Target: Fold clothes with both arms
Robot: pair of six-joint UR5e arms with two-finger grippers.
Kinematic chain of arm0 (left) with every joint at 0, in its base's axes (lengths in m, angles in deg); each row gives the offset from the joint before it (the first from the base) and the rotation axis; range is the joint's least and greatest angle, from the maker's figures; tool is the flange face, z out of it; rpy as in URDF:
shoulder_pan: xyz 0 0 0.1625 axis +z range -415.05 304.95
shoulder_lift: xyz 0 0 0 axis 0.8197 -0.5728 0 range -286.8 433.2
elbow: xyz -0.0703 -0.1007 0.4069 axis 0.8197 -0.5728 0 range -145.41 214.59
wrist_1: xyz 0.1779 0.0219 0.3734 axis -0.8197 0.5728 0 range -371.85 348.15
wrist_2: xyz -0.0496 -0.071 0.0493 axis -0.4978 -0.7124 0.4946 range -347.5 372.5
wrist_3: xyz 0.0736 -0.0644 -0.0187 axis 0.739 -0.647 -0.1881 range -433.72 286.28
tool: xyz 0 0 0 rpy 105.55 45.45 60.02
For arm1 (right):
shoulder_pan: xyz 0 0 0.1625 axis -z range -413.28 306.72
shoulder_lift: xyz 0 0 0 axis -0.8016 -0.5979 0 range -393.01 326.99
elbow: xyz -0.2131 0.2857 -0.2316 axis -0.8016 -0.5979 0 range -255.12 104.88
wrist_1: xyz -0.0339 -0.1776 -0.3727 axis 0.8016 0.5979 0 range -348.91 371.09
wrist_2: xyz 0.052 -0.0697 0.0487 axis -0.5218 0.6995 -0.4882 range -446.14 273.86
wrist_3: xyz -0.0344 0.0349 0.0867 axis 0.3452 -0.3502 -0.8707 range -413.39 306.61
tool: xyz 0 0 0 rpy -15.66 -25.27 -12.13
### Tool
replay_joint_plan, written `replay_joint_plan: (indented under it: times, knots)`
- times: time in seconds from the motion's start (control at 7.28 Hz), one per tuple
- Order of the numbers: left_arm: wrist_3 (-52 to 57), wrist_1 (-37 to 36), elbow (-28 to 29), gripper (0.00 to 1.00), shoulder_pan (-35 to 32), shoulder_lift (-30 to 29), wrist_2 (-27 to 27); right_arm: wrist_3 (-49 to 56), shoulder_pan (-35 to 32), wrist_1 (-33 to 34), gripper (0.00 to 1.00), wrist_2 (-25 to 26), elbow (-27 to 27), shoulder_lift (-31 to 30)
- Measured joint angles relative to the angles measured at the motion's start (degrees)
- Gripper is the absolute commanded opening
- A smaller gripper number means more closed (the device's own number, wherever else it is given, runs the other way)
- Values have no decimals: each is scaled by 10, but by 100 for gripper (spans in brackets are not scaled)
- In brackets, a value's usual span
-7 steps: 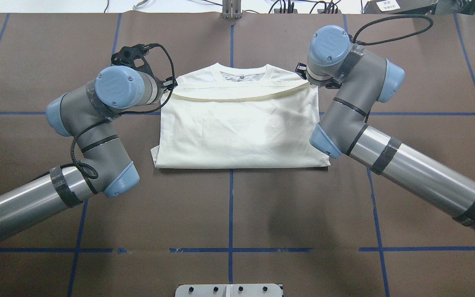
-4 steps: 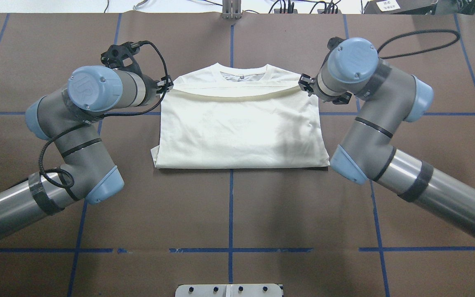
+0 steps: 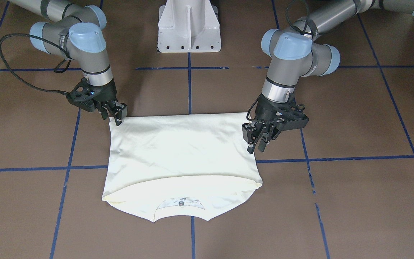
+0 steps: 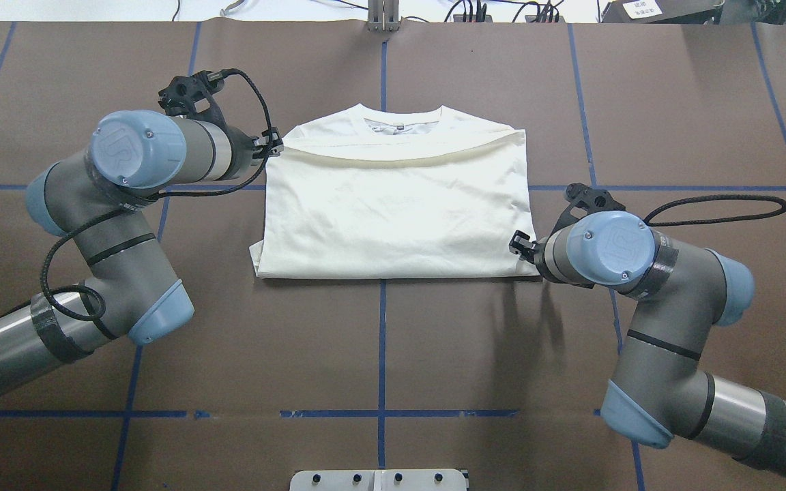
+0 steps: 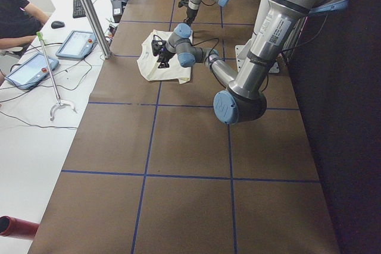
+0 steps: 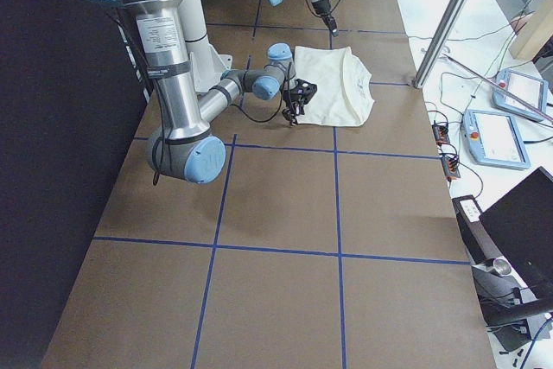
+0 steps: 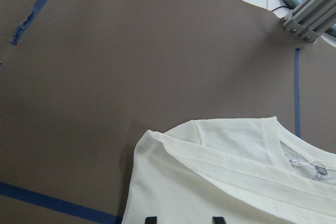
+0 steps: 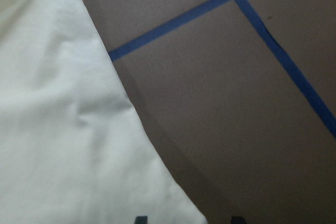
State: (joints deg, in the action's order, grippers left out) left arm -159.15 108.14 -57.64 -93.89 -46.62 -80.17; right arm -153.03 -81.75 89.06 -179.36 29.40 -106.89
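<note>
the cream-white t-shirt [image 4: 393, 211] is laid folded on the brown table [image 4: 393, 354], plain side up, with the collar turned away from the robot. the left pincer [image 3: 256, 145] is held spread over the shirt's far corner, beside the collar. the right pincer [image 3: 118, 116] is likewise spread, and is set at the shirt's near corner.

UR embossed on left arm's blue joint cap [image 4: 127, 146], far white label [image 4: 642, 8] too small to read
</note>
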Motion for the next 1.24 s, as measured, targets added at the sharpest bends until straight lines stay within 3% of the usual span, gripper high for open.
replay_joint_plan:
  times: [0.14,0.27,0.41,0.55,0.96,1.24]
  knots:
    - [0,0,0,46,0,0,1,-12,9,0,44,10,1,-3]
    - [0,0,0,46,1,1,1,-17,12,0,20,15,1,-4]
    - [0,0,1,46,1,1,2,-19,13,0,5,17,1,-4]
    - [0,-1,1,46,1,1,2,-20,13,0,0,19,0,-6]
    - [0,-2,0,46,1,0,2,-20,12,0,0,36,13,-24]
    - [-1,-4,-3,46,0,0,2,-20,14,5,0,28,64,-48]
